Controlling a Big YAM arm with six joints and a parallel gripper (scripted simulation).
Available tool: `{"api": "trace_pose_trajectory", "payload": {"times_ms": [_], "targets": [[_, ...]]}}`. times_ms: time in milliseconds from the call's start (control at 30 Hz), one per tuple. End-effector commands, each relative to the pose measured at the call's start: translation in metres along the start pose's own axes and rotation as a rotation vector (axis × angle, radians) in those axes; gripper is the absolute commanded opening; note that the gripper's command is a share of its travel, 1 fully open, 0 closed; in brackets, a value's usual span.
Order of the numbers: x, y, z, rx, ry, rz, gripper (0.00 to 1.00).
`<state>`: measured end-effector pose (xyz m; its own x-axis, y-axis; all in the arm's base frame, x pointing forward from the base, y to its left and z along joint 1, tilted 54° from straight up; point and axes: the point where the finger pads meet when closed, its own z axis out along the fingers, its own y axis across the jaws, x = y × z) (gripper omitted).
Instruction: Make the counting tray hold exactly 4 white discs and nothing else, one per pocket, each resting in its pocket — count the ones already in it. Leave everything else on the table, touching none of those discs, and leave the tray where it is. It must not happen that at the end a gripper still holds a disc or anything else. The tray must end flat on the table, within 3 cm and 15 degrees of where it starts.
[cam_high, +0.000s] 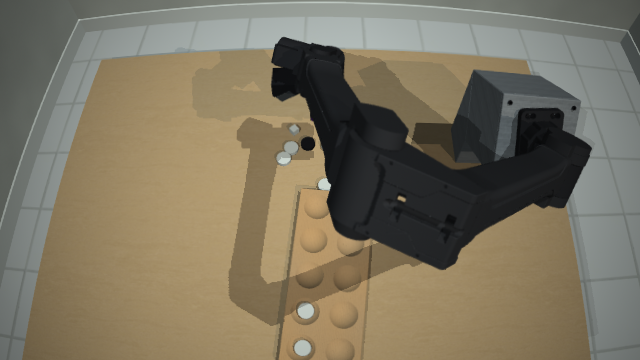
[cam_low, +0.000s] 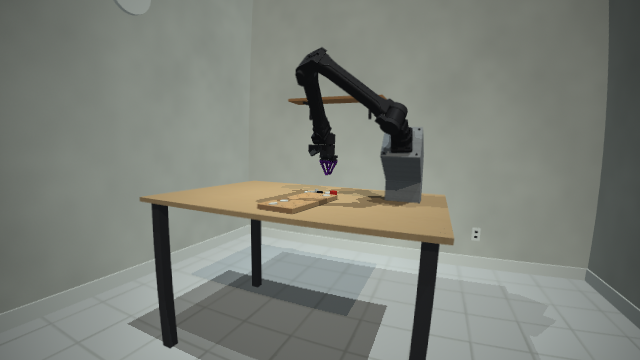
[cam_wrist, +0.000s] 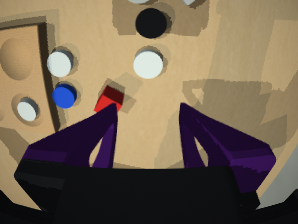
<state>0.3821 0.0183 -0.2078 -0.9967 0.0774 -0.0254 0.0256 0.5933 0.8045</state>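
The wooden counting tray (cam_high: 325, 270) lies on the table, with two white discs in its near left pockets (cam_high: 305, 310) (cam_high: 302, 347). In the wrist view the tray (cam_wrist: 20, 63) shows a third white disc (cam_wrist: 27, 110) in a far-end pocket. Loose white discs lie beyond the tray's far end (cam_high: 324, 184) (cam_high: 291, 147) (cam_high: 283, 158). One more loose white disc (cam_wrist: 148, 64) lies just ahead of my fingers. My gripper (cam_wrist: 148, 110) (cam_low: 328, 167) is open and empty. It hangs well above the table, over the loose pieces.
The arm hides the tray's far right pockets in the top view. The grey base block (cam_high: 515, 117) stands at the back right.
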Motion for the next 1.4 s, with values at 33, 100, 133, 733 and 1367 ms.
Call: {"api": "trace_pose_trajectory", "payload": {"times_ms": [33,100,133,733,1367], "targets": [[-0.001,0.0,0.013,-0.003,0.011,0.003,0.45],[-0.001,0.0,0.013,-0.003,0.011,0.003,0.45],[0.0,0.0,0.014,-0.002,0.011,0.004,0.45],[0.005,0.0,0.036,-0.005,0.018,0.012,0.45],[0.005,-0.001,0.064,-0.004,0.018,0.011,0.45]]}}
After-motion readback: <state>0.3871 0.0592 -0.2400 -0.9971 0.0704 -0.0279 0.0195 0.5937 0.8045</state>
